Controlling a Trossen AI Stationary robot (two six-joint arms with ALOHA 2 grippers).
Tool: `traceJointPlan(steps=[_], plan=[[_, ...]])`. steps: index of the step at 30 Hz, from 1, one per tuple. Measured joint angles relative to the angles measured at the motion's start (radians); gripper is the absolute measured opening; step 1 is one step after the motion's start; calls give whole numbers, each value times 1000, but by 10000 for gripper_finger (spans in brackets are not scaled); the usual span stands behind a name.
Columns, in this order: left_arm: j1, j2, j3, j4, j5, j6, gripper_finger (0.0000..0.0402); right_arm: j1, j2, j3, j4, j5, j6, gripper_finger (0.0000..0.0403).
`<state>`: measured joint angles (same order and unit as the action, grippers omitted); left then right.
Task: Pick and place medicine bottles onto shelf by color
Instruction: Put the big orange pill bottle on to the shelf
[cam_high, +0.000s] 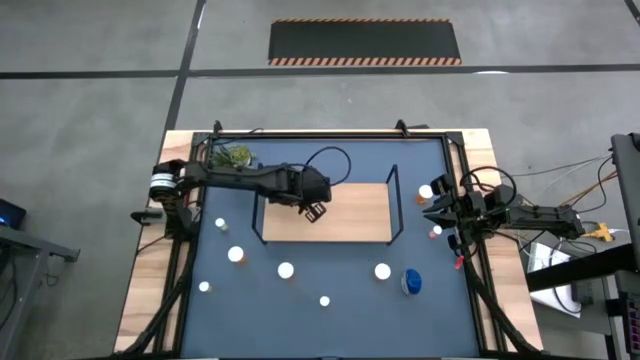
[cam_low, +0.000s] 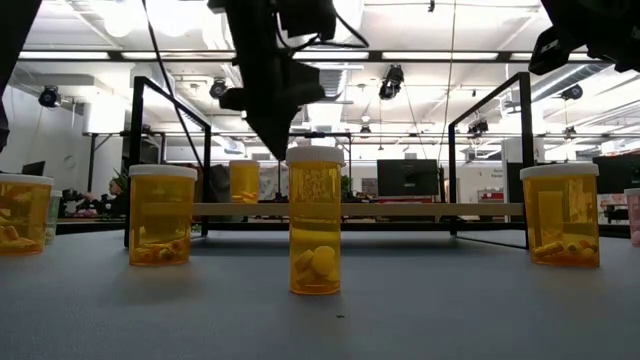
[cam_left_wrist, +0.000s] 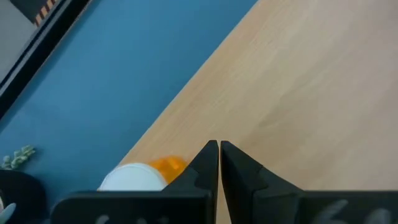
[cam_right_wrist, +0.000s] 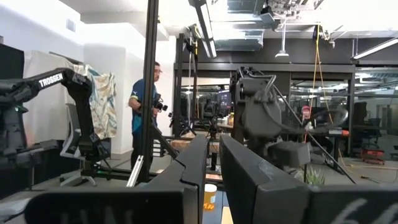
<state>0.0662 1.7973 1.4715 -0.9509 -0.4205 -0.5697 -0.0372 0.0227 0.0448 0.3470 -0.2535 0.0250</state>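
Observation:
The shelf (cam_high: 350, 215), a light-wood board with black wire ends, lies on the blue mat (cam_high: 330, 320). My left gripper (cam_left_wrist: 219, 147) hovers shut over the board's left part (cam_high: 318, 208), holding nothing. One orange bottle with a white cap (cam_left_wrist: 140, 177) stands on the board near its edge, just behind the fingers; the low view shows this bottle (cam_low: 243, 182) on the shelf. Several orange bottles (cam_high: 286, 269) and a blue one (cam_high: 412, 282) stand on the mat in front. My right gripper (cam_right_wrist: 213, 140) waits at the right edge (cam_high: 442, 212), shut and empty.
A small green plant (cam_high: 238, 155) sits at the mat's far left corner. Two more bottles (cam_high: 426, 191) stand by the right arm. The shelf's wire frames (cam_high: 395, 205) rise at both short ends. A person (cam_right_wrist: 144, 118) stands in the room beyond the table.

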Motion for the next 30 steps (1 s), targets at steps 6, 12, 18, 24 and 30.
traceJointPlan(steps=[6, 12, 18, 24, 30], plan=[[3, 5, -46, -4, -32, 0, 0, 0, 0, 0, 0, 0, 1, 38], [13, 5, -79, -45, -53, -15, 0, 0, 0, 0, 0, 0, 1, 38], [20, 4, -87, -89, -68, -51, 0, 0, 0, 0, 0, 0, 1, 38], [20, 4, -81, -90, -68, -54, 0, 0, 0, 0, -1, 0, 1, 38], [20, 4, -80, -89, -60, -55, 0, 0, 0, 0, -2, 0, 1, 38]])
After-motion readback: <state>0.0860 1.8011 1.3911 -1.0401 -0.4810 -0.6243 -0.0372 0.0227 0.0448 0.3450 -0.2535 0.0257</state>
